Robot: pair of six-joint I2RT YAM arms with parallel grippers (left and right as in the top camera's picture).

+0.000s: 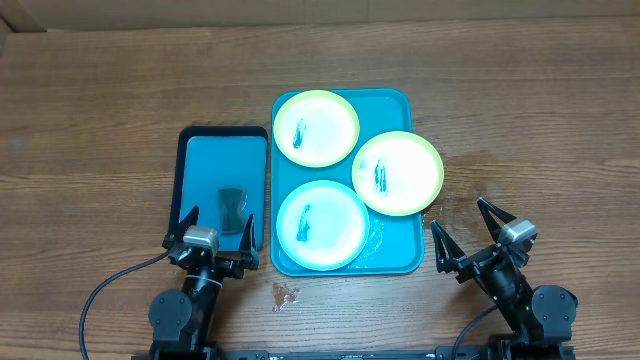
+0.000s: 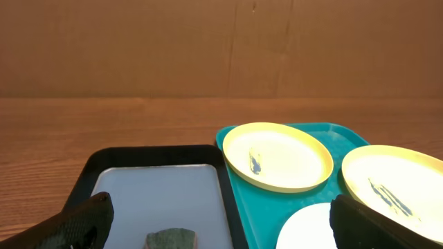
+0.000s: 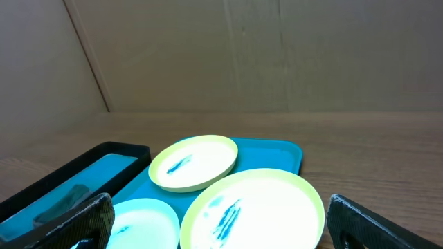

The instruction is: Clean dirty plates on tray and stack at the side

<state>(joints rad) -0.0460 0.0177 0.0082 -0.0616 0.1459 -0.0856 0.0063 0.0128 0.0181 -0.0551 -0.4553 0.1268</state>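
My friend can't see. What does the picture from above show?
Three smeared plates sit on a teal tray: one lime-green plate at back, another lime-green plate overhanging the rim, a light blue plate in front. A black-rimmed tray holding a dark pad lies beside it; the left gripper and right gripper are open.

Left hand (image 1: 216, 222) and right hand (image 1: 457, 213) are black, with pointed fingers (image 1: 184, 222) and silver wrist blocks (image 1: 201, 237).

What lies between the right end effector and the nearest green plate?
Only bare table separates the right end effector from that green plate, per the overhead view.
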